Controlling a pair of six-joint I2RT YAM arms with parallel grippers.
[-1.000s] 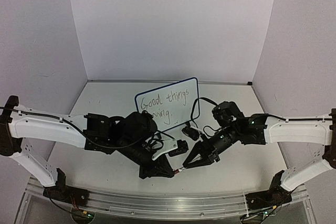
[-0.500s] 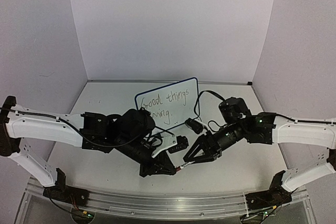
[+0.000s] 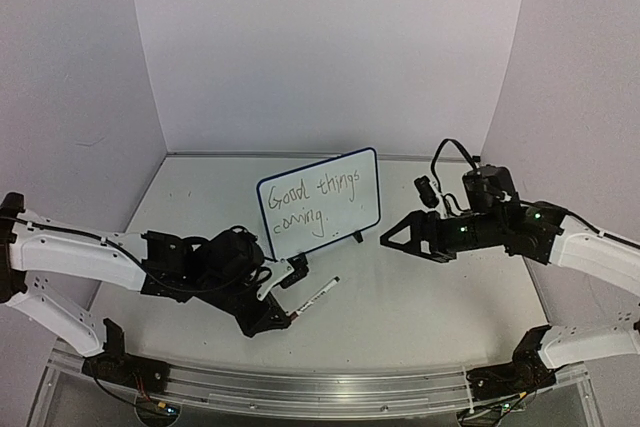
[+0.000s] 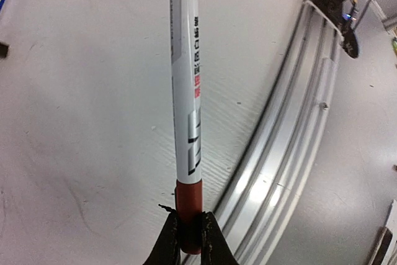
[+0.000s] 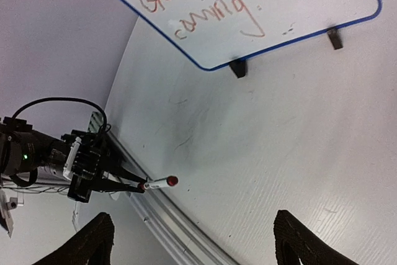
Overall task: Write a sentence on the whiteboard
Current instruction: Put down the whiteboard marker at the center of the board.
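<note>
White desk (image 3: 430,297), sentence (image 3: 312,202) written. My left jaws clamp marker (image 4: 186,91) by its tip; right jaws apart, empty. Thin pinch may slip.

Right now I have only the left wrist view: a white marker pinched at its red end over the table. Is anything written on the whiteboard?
Observer: Yes. On the whiteboard, the sentence "Good things coming." runs over two lines.
Operator: And the right gripper?
Observer: The right gripper hangs to the right of the board, jaws wide open, empty.
Operator: Is my marker near the board?
Observer: The marker points toward it from the near side, clearly apart.
</note>
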